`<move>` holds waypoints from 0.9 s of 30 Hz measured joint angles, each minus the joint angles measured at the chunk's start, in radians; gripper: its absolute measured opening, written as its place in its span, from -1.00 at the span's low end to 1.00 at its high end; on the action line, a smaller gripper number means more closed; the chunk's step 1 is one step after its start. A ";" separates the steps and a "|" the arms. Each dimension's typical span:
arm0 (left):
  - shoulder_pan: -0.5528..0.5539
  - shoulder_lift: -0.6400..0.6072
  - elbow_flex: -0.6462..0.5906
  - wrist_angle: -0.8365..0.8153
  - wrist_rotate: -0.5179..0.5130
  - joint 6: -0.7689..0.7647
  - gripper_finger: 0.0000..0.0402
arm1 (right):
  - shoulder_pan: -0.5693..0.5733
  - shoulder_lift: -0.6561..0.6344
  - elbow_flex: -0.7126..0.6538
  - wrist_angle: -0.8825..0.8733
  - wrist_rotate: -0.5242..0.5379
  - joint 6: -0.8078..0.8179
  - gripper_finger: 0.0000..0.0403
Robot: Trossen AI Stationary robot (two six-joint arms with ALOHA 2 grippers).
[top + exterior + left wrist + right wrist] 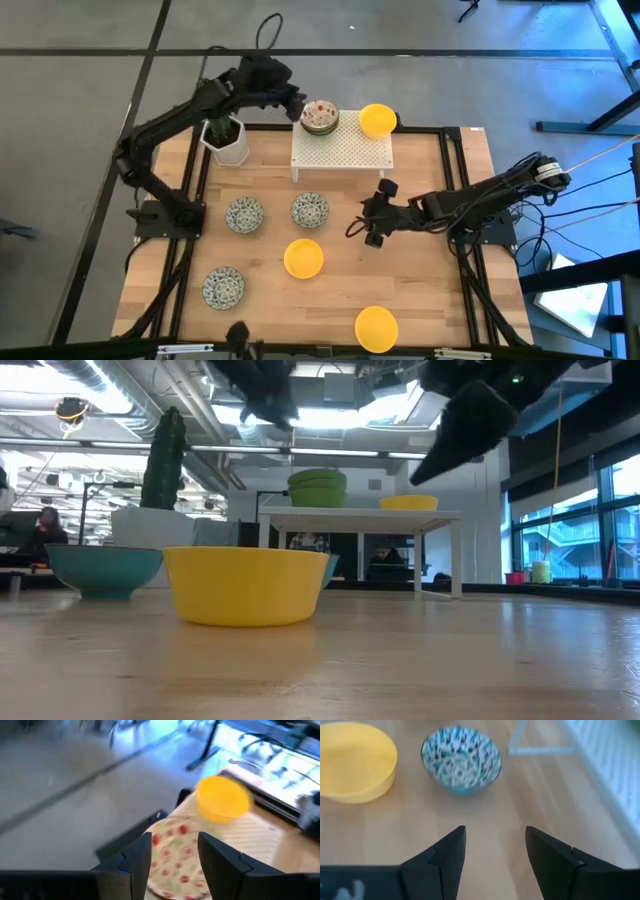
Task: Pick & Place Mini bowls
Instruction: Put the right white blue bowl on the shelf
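While the left gripper (296,104) hangs at the far left edge of the white perforated stand (342,150), its fingers (136,857) are slightly parted above the left rim of the stack of red-speckled bowls (320,116). They touch nothing, which looks like lining up over the stack or just clear of it. One yellow bowl (377,119) sits beside that stack on the stand, probably the collecting place. On the worktop (430,300) lie three blue-green patterned bowls (310,210), near the middle and left, and two more yellow bowls (304,258), one central, one at the near edge. The right gripper (371,222) moves above the worktop at the centre right, its fingers parted and empty, aimed toward a patterned bowl. How many speckled bowls are stacked cannot be counted from above. The cactus pot (229,143) stands far left.
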 joint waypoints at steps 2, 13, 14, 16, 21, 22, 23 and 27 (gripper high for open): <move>-0.057 -0.039 -0.001 -0.005 -0.036 0.089 -0.24 | -0.020 0.016 0.000 0.059 -0.015 -0.088 0.01; -0.294 -0.199 -0.319 0.105 -0.161 0.226 -0.30 | -0.137 0.314 0.098 0.306 -0.426 -0.515 0.01; -0.308 -0.218 -0.370 0.143 -0.174 0.226 -0.30 | -0.147 0.345 0.125 0.300 -0.446 -0.523 0.01; -0.326 -0.256 -0.472 0.242 -0.181 0.211 -0.30 | -0.159 0.404 0.185 0.271 -0.474 -0.534 0.01; -0.371 -0.358 -0.663 0.406 -0.203 0.159 -0.30 | -0.175 0.515 0.334 0.101 -0.496 -0.540 0.01; -0.384 -0.377 -0.688 0.421 -0.220 0.147 -0.30 | -0.178 0.536 0.356 0.074 -0.496 -0.544 0.01; -0.397 -0.391 -0.707 0.427 -0.237 0.139 -0.30 | -0.182 0.555 0.372 0.059 -0.496 -0.551 0.01; -0.452 -0.429 -0.768 0.467 -0.311 0.137 -0.30 | -0.206 0.619 0.412 0.059 -0.496 -0.587 0.01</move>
